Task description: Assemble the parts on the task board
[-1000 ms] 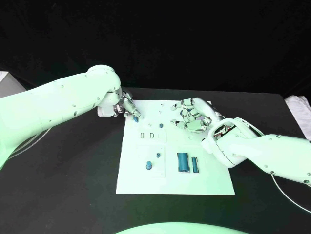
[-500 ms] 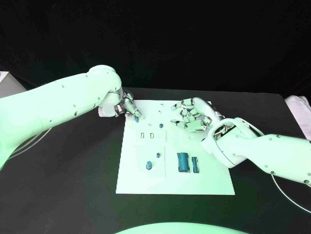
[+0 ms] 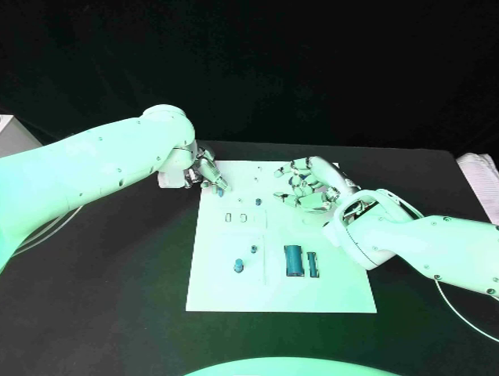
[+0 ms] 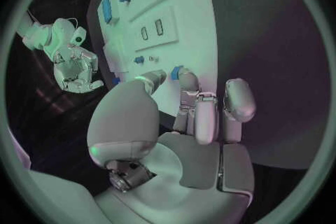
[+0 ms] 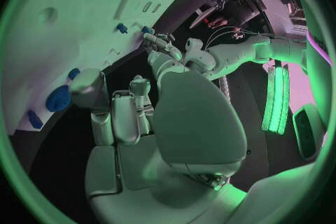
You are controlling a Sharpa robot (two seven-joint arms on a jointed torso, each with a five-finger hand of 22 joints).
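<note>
Head view: the white board point(image 3: 317, 294) lies mid-worktop point(image 3: 113, 313). The left hand point(image 3: 204, 171), at its far left corner, pinches one small blue part point(image 3: 218, 190). The right hand point(image 3: 303, 188) hovers over the far right edge, fingers curled, nothing visibly held. Near end: two blue blocks point(image 3: 293, 261), two small pegs point(image 3: 239, 266).

Left wrist view: fingertips point(image 4: 187, 79) pinch the blue part point(image 4: 176, 72) over the board point(image 4: 189, 17).

Right wrist view: the right hand point(image 5: 133, 106) curls on nothing.

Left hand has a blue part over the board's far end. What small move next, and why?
Probably lower the left hand slightly. It pinches a small blue part above the task board, close to the small slots, and the right hand hovers apart.
</note>
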